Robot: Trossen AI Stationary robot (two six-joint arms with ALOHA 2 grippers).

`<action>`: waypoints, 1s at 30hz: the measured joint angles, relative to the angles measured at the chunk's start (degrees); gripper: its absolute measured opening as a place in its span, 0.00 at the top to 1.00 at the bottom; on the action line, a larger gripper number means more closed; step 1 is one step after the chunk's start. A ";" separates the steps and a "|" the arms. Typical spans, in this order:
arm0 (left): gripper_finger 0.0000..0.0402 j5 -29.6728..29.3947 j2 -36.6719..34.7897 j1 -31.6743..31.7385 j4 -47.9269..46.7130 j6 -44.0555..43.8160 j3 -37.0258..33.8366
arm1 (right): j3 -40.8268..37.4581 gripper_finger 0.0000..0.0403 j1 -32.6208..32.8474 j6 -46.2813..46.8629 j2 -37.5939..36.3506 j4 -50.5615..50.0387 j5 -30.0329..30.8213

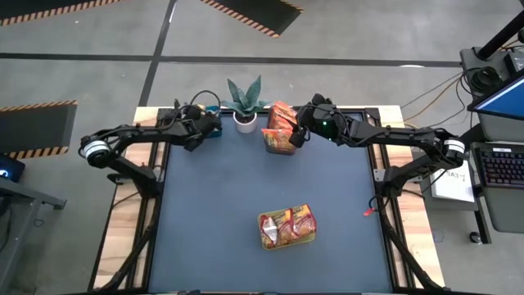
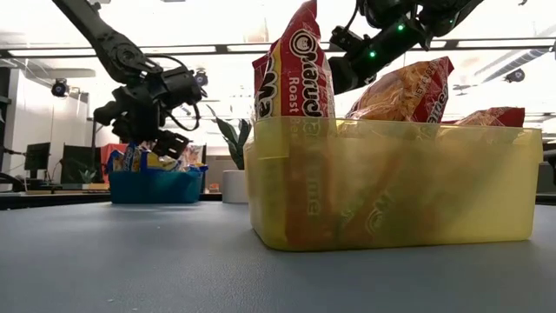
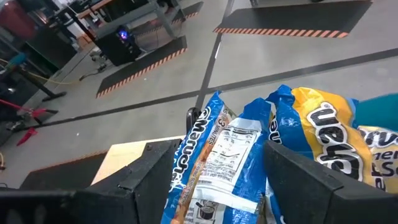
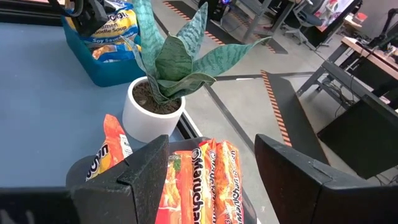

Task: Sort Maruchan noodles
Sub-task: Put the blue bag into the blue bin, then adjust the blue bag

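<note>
Hovering over the blue bin at the table's far left, the left gripper has fingers spread, holding nothing; yellow-and-blue Maruchan packets stand in that bin right below it. Right gripper hangs above the dark clear bin at far centre, fingers apart, empty, orange packets upright beneath. Potted plant sits between the two far bins. Yellow-green bin sits near the table's front, centre, with red and orange packets standing in it.
</note>
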 joint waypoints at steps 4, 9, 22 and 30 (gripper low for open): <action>0.43 0.01 -0.13 0.14 -0.31 -0.07 0.00 | 0.00 0.44 0.00 0.13 0.00 -0.01 0.00; 0.43 1.68 0.31 1.22 -0.32 -0.54 -0.07 | 0.00 0.44 0.00 0.13 0.00 -0.04 0.01; 0.43 4.17 -7.09 0.81 -7.61 3.04 3.81 | 0.00 0.44 0.01 -0.09 0.00 -0.05 0.00; 0.43 25.06 -13.60 -3.22 -9.56 14.11 6.64 | 0.00 0.44 0.02 -0.26 0.00 -0.71 0.00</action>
